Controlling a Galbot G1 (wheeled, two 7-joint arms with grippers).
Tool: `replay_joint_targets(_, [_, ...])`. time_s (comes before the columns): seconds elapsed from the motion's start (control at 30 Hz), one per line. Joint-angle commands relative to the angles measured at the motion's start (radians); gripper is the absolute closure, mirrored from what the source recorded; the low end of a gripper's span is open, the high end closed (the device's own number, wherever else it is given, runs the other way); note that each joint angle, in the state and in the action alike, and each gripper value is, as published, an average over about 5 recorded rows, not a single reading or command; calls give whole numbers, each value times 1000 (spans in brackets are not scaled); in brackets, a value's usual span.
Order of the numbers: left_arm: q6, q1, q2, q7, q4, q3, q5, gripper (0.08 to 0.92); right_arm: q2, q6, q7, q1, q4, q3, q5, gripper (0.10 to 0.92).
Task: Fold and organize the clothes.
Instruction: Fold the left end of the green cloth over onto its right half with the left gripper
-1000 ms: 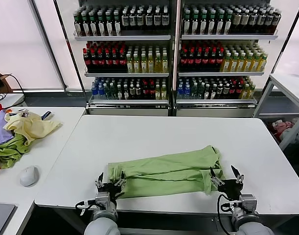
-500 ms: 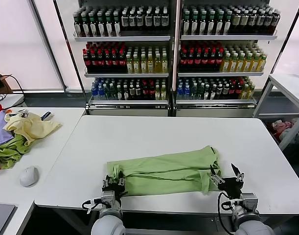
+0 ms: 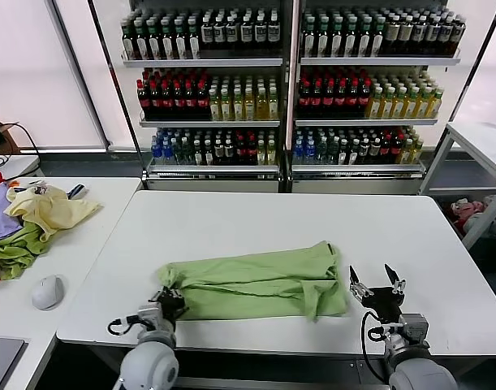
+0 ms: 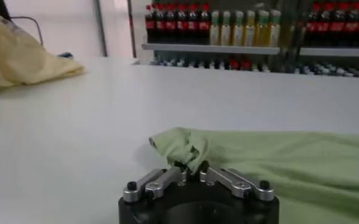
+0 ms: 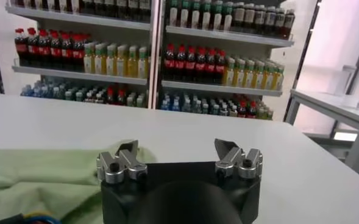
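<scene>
Shelves (image 3: pixel 288 81) behind are packed with bottles (image 3: pixel 207 93) — labels unreadable — left gripper (image 4: pixel 191 172) clenched on the green shirt (image 3: pixel 256 280), right gripper (image 3: pixel 377 284) spread wide beside it.

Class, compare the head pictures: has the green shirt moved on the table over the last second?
Yes. The shirt has slid toward the robot's left along the table, pulled by the left gripper shut on its end, away from the open right gripper.

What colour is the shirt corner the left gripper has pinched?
Light green, plain there; the shirt corner in the left gripper shows best in the left wrist view.
</scene>
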Motion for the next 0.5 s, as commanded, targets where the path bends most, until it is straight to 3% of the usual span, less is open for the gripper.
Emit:
replay_joint_targets(0.03, [11, -37, 223, 19, -43, -223, -225, 859, 0, 4, 0, 22, -9, -2, 3, 203])
replay_joint_targets(0.13, [23, -45, 249, 19, -101, -250, -290, 859, 1, 4, 0, 28, -13, -4, 2, 203])
replay_joint_targets(0.23, [27, -50, 230, 19, -196, -235, -356, 859, 3, 5, -1, 31, -16, -7, 0, 203])
replay_joint_targets(0.5, [23, -59, 56, 21, -352, -35, -464, 859, 6, 4, -2, 40, -23, -14, -6, 203])
